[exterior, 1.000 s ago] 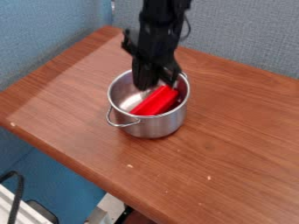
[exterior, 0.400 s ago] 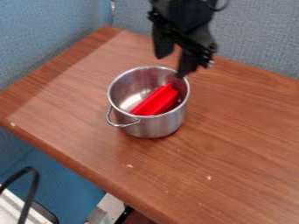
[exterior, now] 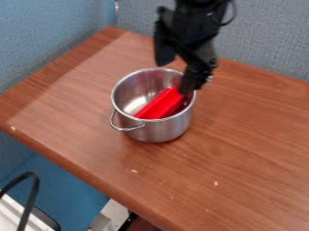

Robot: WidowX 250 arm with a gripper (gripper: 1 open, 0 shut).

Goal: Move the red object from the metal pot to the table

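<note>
Camera view, red block (exterior: 160, 104) in pot (exterior: 154, 121), dark gripper (exterior: 183, 74) apparently apart above, blocking pot's rear.

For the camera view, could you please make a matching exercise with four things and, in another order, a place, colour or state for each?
1. Red block
2. Metal pot
3. Gripper
4. Table

A. Reddish-brown, under the pot
B. Open, above the pot
C. Inside the pot
D. Shiny, with a wire handle on its side

Pairs: 1-C; 2-D; 3-B; 4-A
</note>
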